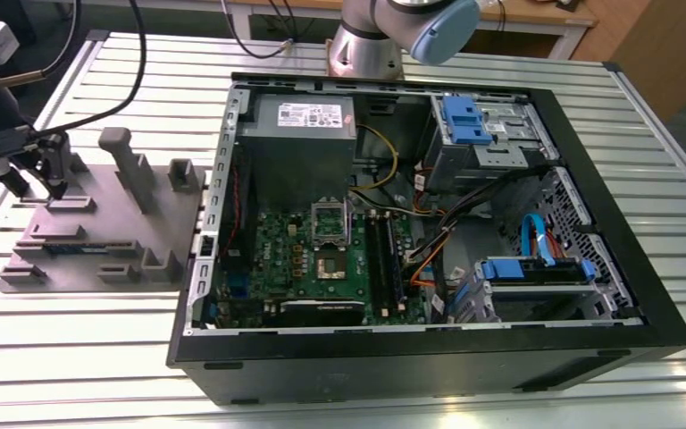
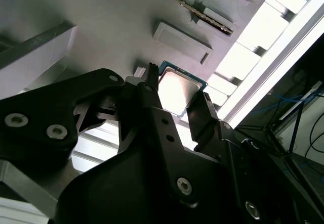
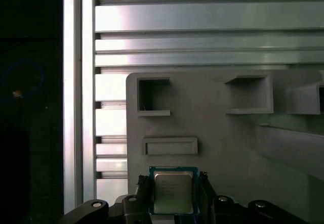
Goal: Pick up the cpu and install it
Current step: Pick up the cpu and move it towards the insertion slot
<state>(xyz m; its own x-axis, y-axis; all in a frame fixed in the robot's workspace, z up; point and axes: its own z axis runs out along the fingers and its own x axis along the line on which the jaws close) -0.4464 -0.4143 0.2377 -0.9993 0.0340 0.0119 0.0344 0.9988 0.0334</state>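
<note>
Slatted aluminium table (image 1: 81,357) carries a grey tray (image 1: 104,228), where the end effector (image 3: 173,179) clasps the cpu (image 3: 173,194).

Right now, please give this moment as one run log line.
step: pick | gripper: shut on cpu | place: at grey tray, exterior view's left | lift: cannot tell

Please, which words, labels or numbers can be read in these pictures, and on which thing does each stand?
None can be read.
Print on top of the cpu: too blurred to read.
Print on the white label of the power supply: too small to read.
</note>
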